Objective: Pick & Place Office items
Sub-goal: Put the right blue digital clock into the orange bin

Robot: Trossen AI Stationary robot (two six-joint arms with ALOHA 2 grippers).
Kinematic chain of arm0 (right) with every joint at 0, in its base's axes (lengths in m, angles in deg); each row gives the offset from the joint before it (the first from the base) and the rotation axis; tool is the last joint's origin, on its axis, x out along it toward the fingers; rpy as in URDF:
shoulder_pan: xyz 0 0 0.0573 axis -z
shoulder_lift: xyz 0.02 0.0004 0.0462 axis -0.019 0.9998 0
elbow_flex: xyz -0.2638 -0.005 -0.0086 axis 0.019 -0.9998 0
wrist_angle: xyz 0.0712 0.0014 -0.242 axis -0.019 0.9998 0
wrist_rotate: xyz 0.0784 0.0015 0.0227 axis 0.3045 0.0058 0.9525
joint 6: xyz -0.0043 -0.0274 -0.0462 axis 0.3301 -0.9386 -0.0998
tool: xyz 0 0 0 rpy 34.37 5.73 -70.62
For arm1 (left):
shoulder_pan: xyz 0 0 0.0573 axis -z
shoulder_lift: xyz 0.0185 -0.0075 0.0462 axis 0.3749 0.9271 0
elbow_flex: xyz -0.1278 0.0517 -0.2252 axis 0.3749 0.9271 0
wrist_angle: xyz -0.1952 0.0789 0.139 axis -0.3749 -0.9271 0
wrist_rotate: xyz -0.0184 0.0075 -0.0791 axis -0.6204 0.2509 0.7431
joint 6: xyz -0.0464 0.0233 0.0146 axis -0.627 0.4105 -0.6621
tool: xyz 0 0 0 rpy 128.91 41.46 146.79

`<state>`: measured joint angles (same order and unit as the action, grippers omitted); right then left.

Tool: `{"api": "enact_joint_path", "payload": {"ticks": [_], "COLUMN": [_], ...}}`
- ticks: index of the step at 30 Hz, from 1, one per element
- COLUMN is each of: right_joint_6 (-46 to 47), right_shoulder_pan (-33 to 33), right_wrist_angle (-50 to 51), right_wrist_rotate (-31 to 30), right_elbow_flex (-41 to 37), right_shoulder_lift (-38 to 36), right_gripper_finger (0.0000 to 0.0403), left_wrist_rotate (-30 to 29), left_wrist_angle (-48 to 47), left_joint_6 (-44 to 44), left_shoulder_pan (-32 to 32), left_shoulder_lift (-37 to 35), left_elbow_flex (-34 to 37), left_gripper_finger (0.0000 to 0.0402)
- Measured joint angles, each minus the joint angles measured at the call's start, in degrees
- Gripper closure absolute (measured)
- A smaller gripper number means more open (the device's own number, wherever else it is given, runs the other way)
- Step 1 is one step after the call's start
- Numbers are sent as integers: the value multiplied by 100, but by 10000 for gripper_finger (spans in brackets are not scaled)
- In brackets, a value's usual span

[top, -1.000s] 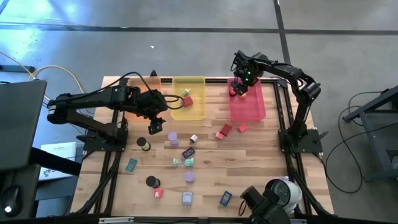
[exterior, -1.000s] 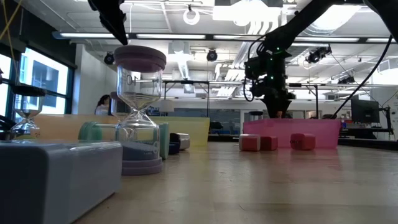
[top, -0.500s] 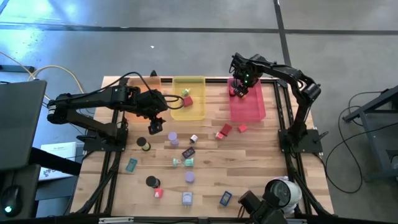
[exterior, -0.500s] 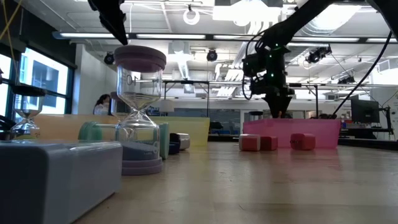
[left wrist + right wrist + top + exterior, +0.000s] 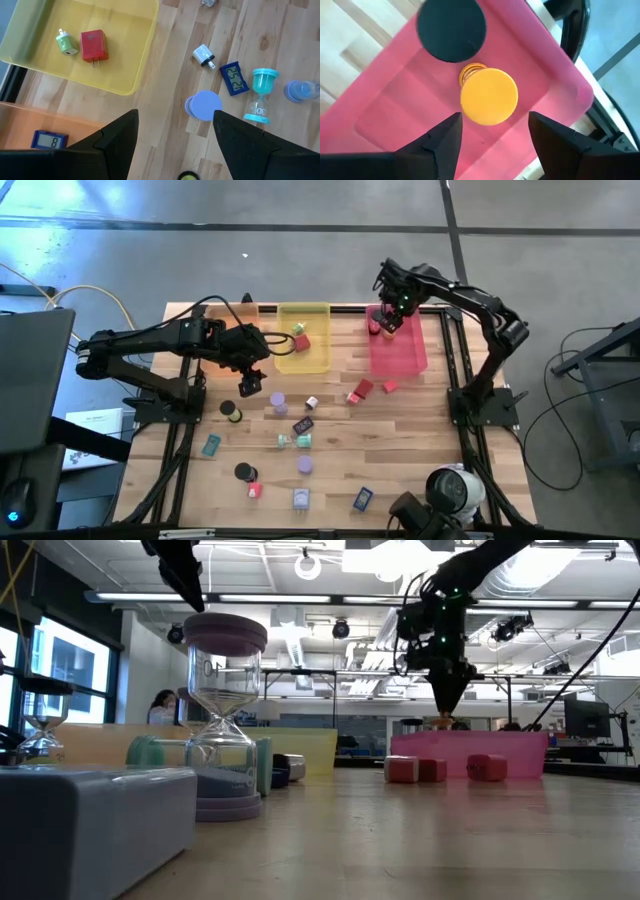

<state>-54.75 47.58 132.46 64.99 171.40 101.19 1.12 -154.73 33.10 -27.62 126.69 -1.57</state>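
Right hand higher; two discs below

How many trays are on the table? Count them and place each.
3, along the far edge: orange tray left, partly under the left arm; yellow tray middle; pink tray right.

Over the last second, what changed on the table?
The right gripper rose above the far end of the pink tray, open and holding nothing; the orange-topped timer and a black-topped piece stand in the tray below it. The left gripper, open over the table, and the loose items did not move.
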Motion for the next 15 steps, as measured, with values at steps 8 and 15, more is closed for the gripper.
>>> {"api": "enact_joint_path", "payload": {"ticks": [8,15], "right_joint_6": [75,366], "right_shoulder_pan": [-317,-988], "right_wrist_angle": [4,-20], "right_wrist_rotate": [-13,193], "right_elbow_flex": [0,0], "right_shoulder_lift": [-646,-1674], "right_gripper_finger": [186,186], "left_wrist_rotate": [0,7], "left_wrist_angle": [0,0], "left_joint_6": [0,0], "left_shoulder_pan": [0,21], "left_shoulder_lift": [0,0], "left_elbow_flex": [0,0], "left_gripper_finger": [151,151]}}
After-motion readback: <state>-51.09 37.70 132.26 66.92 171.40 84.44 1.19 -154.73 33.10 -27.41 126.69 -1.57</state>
